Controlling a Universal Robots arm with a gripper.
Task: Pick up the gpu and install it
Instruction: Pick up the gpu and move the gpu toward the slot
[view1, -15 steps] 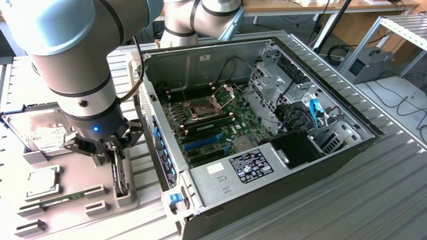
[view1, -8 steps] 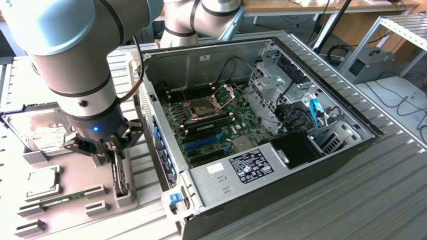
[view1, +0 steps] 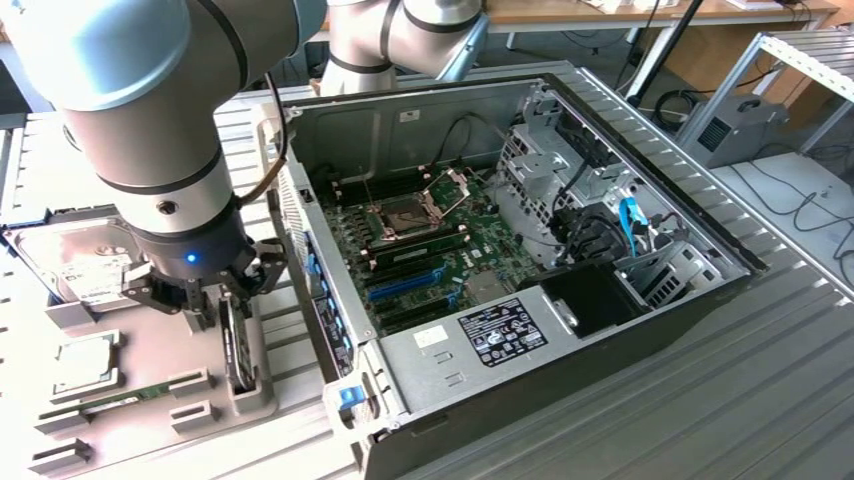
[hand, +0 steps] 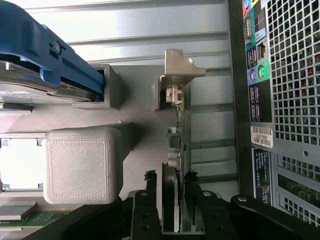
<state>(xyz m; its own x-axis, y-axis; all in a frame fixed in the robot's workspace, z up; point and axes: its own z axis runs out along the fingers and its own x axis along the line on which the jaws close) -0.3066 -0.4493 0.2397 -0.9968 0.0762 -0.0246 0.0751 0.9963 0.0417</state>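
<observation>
Gpu (view1: 242, 350) stands on edge in the grey holder (view1: 254, 398), hand (hand: 170, 176) parted loosely around it.

The arm (view1: 147, 130) reaches straight down at the exterior view's left, gripper (view1: 220, 318) pointing downward, jaws slightly parted.

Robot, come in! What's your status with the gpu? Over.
End effector low at gpu. Gpu standing on edge in tray, not lifted. Open computer case alongside.
</observation>
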